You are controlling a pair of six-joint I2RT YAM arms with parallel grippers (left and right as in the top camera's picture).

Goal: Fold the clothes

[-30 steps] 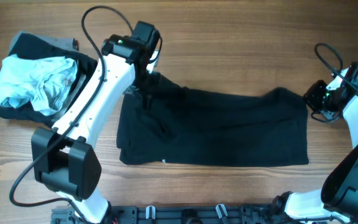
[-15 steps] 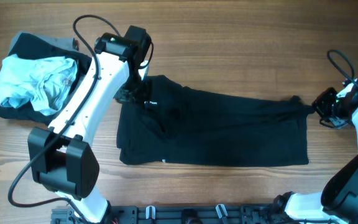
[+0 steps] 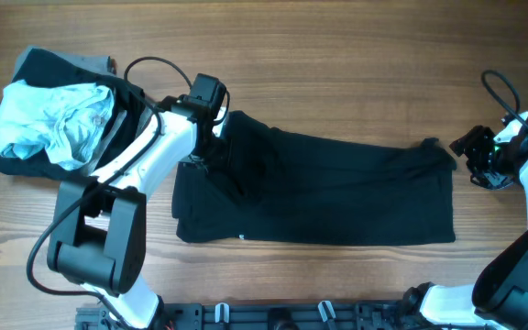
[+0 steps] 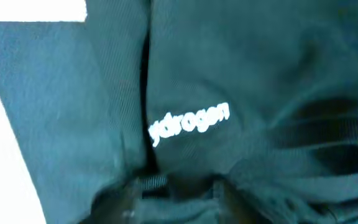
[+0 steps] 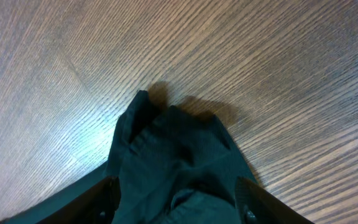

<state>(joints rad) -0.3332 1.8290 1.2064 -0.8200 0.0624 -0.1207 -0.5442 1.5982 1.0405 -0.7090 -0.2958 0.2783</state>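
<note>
Black garment (image 3: 337,197) spread mid-desk (image 3: 337,64), seemingly folded once lengthwise; cross folds left. Blue-topped pile (image 3: 53,119) far left, unfolded. Right jaws open over garment corner; left jaws: part open; whether closing, cannot tell.

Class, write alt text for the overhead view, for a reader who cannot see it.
A large black garment lies spread across a wooden table, the left gripper over its upper left corner, the right gripper just off its upper right corner. A pile of light blue and dark clothes sits far left.
</note>
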